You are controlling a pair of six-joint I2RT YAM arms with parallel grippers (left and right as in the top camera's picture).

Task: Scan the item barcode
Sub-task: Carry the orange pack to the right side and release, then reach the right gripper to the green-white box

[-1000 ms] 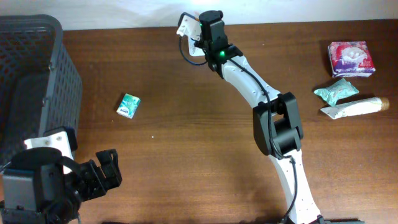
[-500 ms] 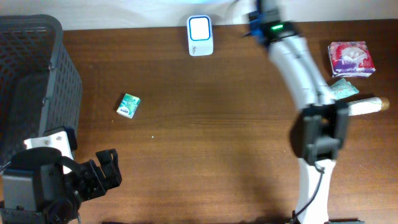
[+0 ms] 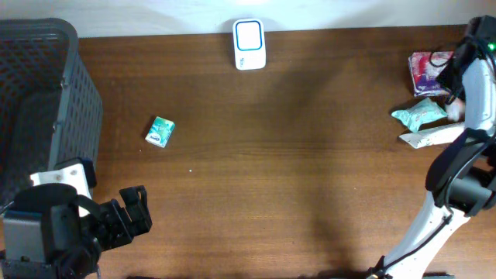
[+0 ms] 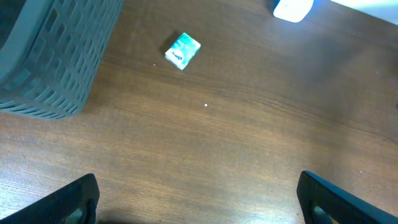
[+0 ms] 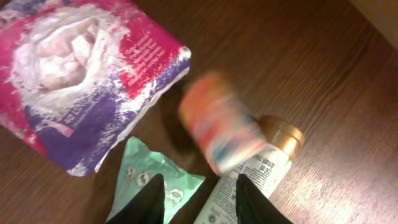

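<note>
Swung away from the scanner to the far right, my right gripper has its fingers parted, gripping nothing. A blurred orange item shows just beyond them, over the tube and teal pouch. My left gripper gapes wide.

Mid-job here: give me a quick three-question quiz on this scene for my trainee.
1. True or false: the small teal box lies inside the basket.
2. Which thing stands at the far edge of the table? A) white scanner B) tube C) pink pack
3. Fill in: the left gripper is ____.

Key: 1 false, it lies on the table outside the basket; 2 A; 3 open.
</note>
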